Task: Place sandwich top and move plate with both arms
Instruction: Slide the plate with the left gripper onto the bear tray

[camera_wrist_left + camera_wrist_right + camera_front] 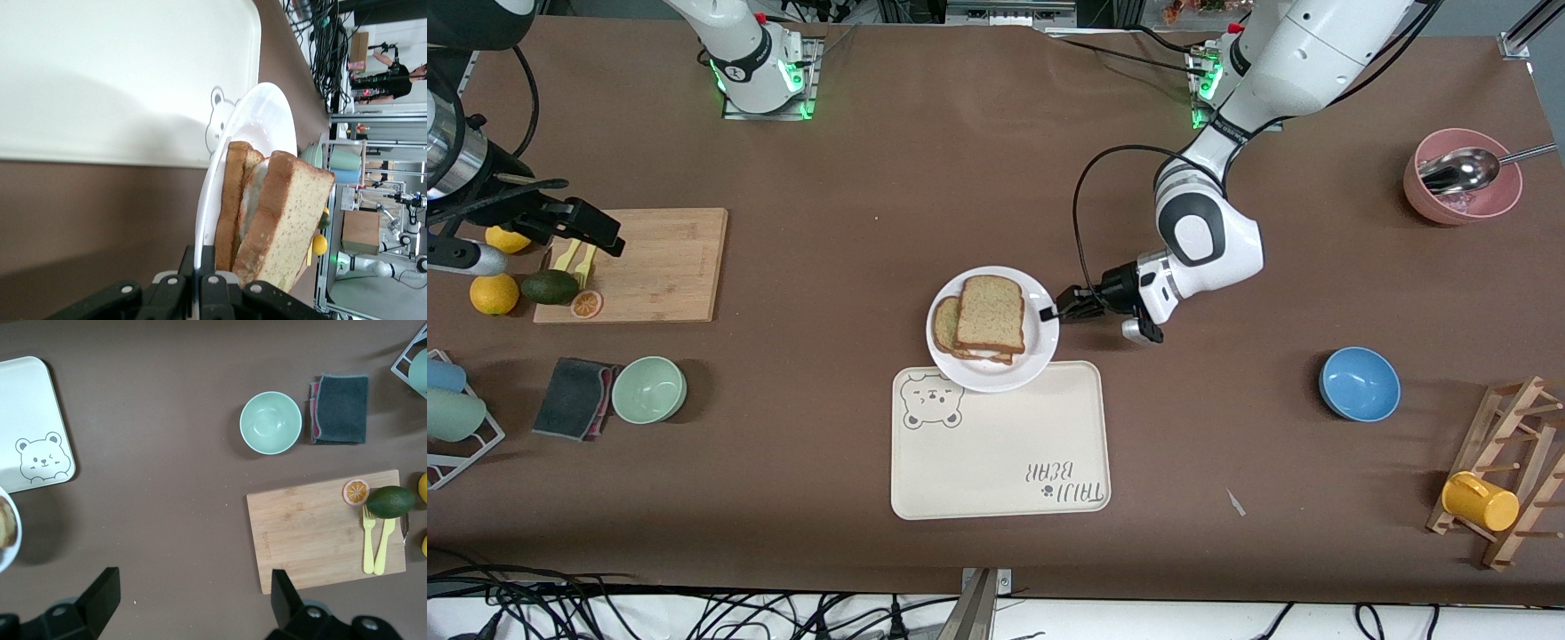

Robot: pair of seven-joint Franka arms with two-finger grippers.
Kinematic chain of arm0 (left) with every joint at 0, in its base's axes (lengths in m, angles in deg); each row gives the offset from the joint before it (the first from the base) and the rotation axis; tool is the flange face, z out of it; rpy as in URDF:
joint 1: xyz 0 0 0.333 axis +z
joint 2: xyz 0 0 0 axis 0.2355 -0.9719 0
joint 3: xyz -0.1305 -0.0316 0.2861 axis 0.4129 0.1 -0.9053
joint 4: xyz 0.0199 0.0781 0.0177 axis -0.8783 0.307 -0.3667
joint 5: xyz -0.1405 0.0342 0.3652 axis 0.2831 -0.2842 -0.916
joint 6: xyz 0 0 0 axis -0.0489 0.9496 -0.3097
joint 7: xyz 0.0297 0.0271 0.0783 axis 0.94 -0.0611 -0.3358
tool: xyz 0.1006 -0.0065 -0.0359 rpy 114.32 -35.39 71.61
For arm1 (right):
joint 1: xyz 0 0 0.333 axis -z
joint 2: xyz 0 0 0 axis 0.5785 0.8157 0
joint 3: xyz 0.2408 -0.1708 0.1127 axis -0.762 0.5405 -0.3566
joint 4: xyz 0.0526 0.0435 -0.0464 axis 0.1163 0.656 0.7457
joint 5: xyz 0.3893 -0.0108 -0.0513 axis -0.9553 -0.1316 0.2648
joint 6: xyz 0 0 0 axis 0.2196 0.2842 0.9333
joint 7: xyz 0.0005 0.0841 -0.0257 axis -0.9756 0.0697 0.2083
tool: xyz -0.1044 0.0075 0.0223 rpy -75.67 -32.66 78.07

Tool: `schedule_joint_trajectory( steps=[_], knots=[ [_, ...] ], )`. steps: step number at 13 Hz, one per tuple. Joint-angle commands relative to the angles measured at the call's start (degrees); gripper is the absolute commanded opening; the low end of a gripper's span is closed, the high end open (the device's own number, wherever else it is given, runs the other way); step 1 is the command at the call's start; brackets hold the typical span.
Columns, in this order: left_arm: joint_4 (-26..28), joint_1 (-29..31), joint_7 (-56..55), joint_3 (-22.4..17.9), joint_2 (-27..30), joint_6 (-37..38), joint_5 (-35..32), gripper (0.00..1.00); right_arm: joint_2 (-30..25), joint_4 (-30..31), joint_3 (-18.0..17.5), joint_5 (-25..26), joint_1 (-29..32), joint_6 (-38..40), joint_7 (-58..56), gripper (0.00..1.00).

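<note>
While the left gripper (1049, 311) pinches the rim of the plate (1040, 342), the sandwich top (991, 313) lies on the stacked sandwich on that plate, whose near edge overlaps the tray (1005, 453). Over the cutting board (663, 267), the right gripper (193, 600) hangs with fingers spread, holding nothing.

The surface (871, 178) wears a matt brown covering. The plate (1040, 351) looks like glossy white glaze, the sandwich top (991, 313) grainy and speckled. The tray (1005, 444) is smooth matt cream. The cutting board (667, 267) shows pale wood grain, and the spoon (1463, 169) is polished metal.
</note>
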Motion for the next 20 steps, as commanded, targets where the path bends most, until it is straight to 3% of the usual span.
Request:
schedule_joint_trajectory(
  steps=[1, 4, 9, 15, 16, 17, 18, 19, 20],
  knots=[
    [-8.05, -2.10, -1.50, -2.37, -4.72, -2.36, 2.34, 0.00, 1.01, -2.24, -0.17, 0.65, 0.07, 1.40, -0.05, 1.00],
    [-15.62, -6.14, -4.84, -6.76, -9.29, -3.96, 2.16, 0.00, 0.93, -2.33, -0.08, 0.73, 0.16, 0.87, 0.12, 1.00],
    [-24.33, -8.70, -5.20, -7.13, -17.29, -9.75, 1.98, 0.00, 0.75, -2.33, 0.19, 1.17, 0.33, 1.31, -0.31, 1.00],
    [-24.61, -8.18, -5.20, -7.13, -17.48, -9.76, 1.98, 0.00, 0.75, -2.33, 0.10, 1.17, 0.42, 1.23, -0.31, 1.00],
    [-24.61, -8.00, -5.20, -7.13, -17.22, -9.76, 1.98, 0.09, 0.75, -2.33, 0.10, 1.17, 0.42, 1.14, -0.31, 1.00],
    [-24.35, -7.83, -5.20, -7.13, -16.87, -9.67, 1.90, 0.30, 0.75, -2.33, 0.10, 1.17, 0.42, 1.05, -0.31, 1.00],
    [-23.91, -7.48, -5.11, -7.13, -16.34, -9.67, 1.72, 0.41, 0.75, -2.33, 0.10, 1.17, 0.42, 1.05, -0.14, 1.00],
    [-23.82, -7.13, -5.11, -7.13, -16.08, -9.58, 1.63, 0.60, 0.75, -2.33, 0.10, 1.17, 0.42, 0.96, -0.14, 1.00],
    [-23.64, -6.86, -5.20, -7.13, -15.29, -9.58, 1.63, 0.69, 0.75, -2.33, 0.10, 1.17, 0.42, 0.79, -0.14, 1.00]
  ],
)
